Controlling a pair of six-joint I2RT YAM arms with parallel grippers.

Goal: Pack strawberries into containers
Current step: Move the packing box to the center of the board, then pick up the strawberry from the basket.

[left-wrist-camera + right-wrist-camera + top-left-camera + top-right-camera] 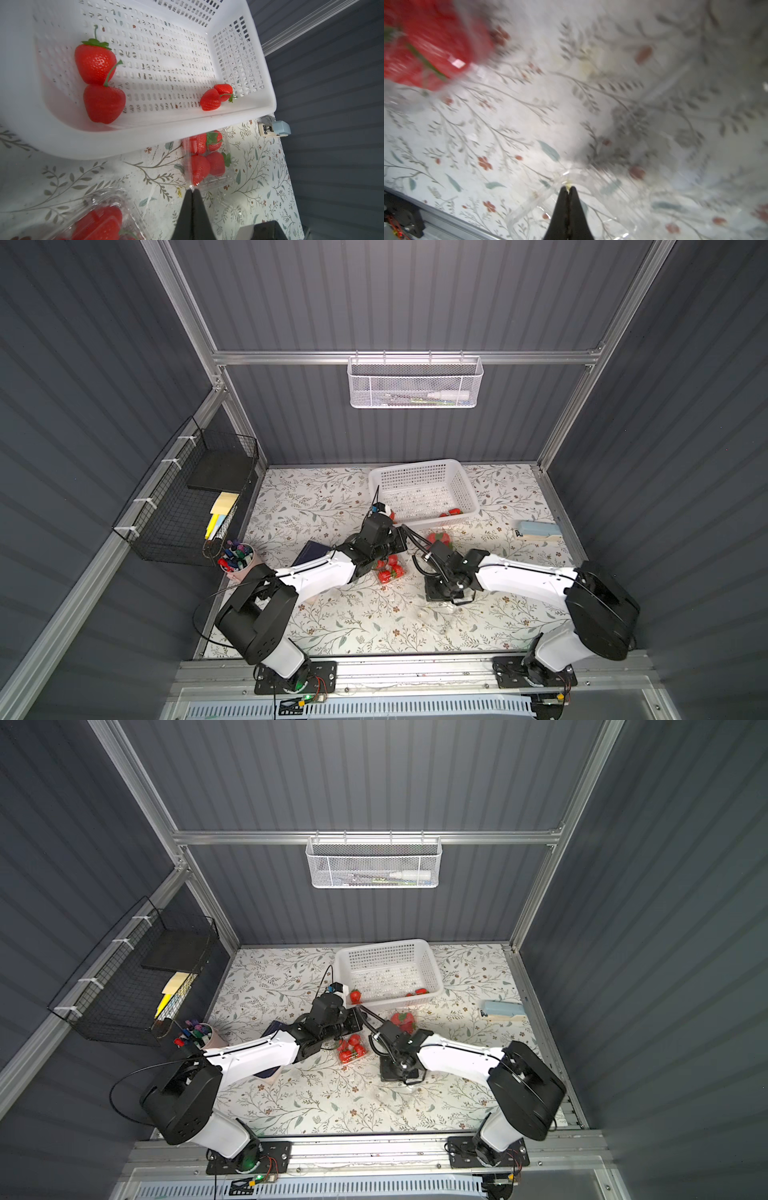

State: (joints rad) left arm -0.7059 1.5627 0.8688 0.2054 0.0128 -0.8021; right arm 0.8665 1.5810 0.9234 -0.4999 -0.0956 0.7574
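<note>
Several red strawberries (95, 62) lie in the white perforated basket (145, 133), some near one end and two (216, 95) in a far corner. A clear container (207, 162) full of strawberries sits beside the basket, seen in both top views (440, 537) (402, 1019). My left gripper (192, 190) is shut, its tips in the air short of that container. A second full container (388, 570) (99, 222) lies under the left wrist. My right gripper (568, 188) (455, 600) is shut on the rim of an empty clear container (440, 614) (529, 207) near the front.
A pale blue stapler-like block (538, 530) lies at the right edge. At the left stand a cup of markers (237, 560) and a dark notebook (309, 558). A black wire rack (195, 497) hangs on the left wall, a white mesh bin (413, 383) on the back wall.
</note>
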